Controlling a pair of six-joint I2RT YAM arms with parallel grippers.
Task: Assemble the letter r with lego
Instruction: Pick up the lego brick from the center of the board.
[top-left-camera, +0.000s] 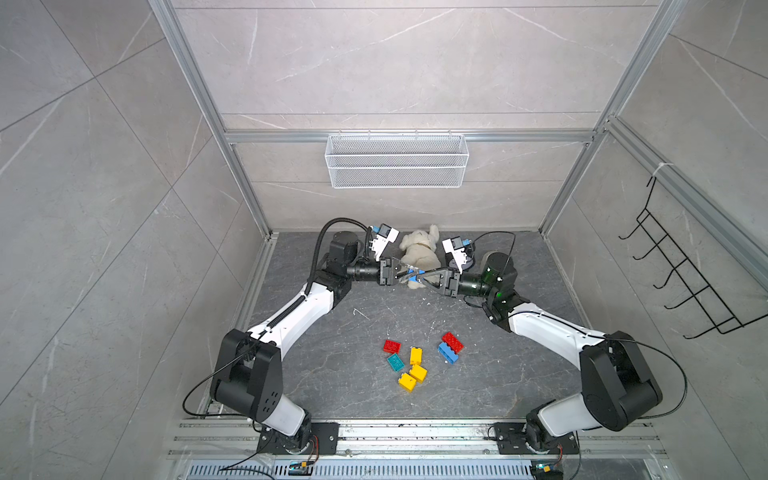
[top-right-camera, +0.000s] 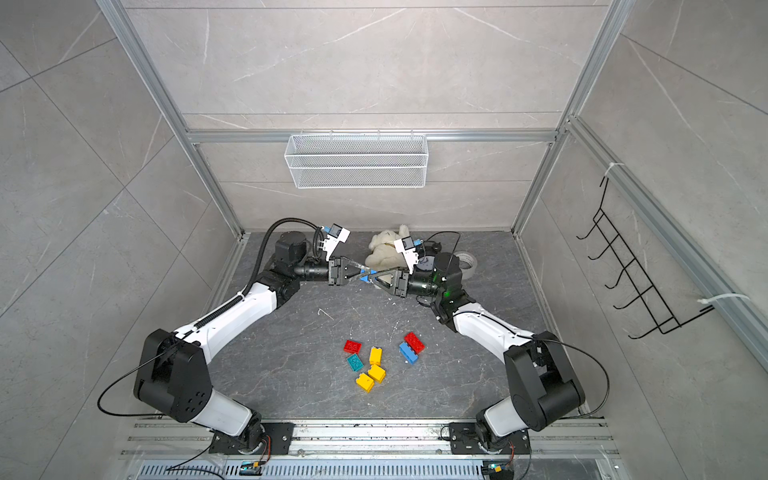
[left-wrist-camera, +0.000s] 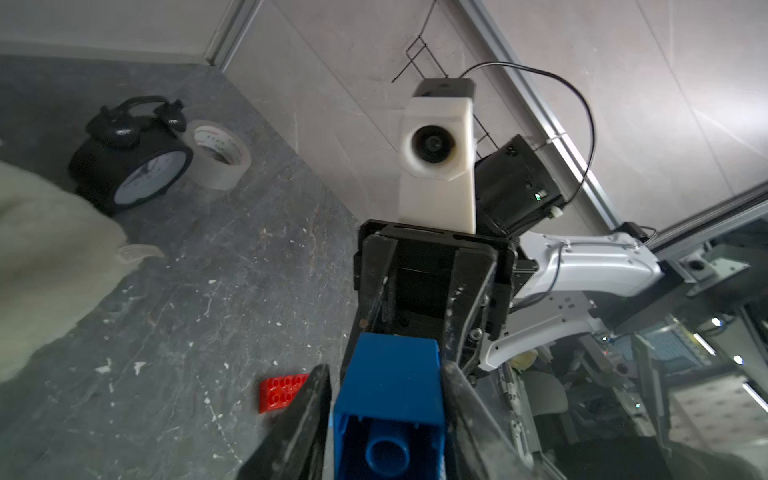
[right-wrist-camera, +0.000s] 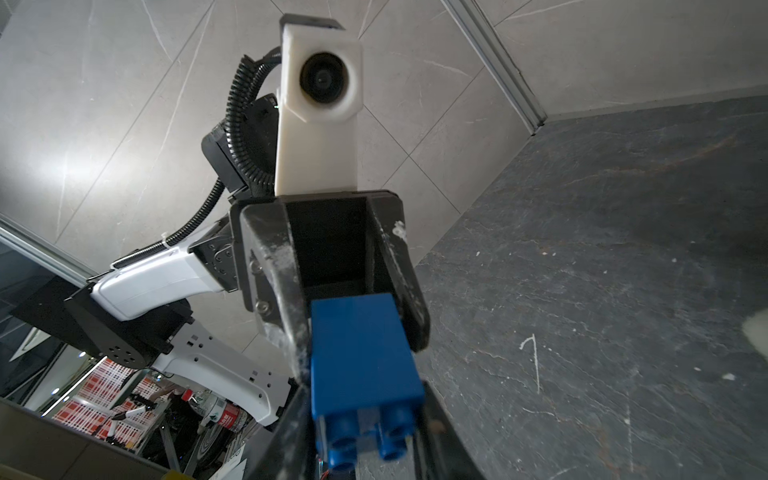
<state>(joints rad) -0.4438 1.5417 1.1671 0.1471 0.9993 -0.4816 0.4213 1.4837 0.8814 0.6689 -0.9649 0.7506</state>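
Above the table's far middle, my two grippers meet tip to tip around one blue lego brick (top-left-camera: 413, 274). My right gripper (right-wrist-camera: 365, 436) is shut on its studded end (right-wrist-camera: 363, 365). The left gripper (left-wrist-camera: 386, 415) flanks the hollow end (left-wrist-camera: 388, 399), with its jaws open and a thin gap beside one finger (left-wrist-camera: 311, 415). On the table near me lie a red brick (top-left-camera: 392, 345), a teal brick (top-left-camera: 395, 362) and three yellow bricks (top-left-camera: 416, 355). Another red brick (top-left-camera: 452, 342) sits against a blue one (top-left-camera: 448, 353).
A cream plush toy (top-left-camera: 419, 247) lies right behind the grippers. A black alarm clock (left-wrist-camera: 133, 162) and a tape roll (left-wrist-camera: 218, 153) stand at the back right. A white wire basket (top-left-camera: 397, 160) hangs on the back wall, and a black hook rack (top-left-camera: 685, 270) on the right wall.
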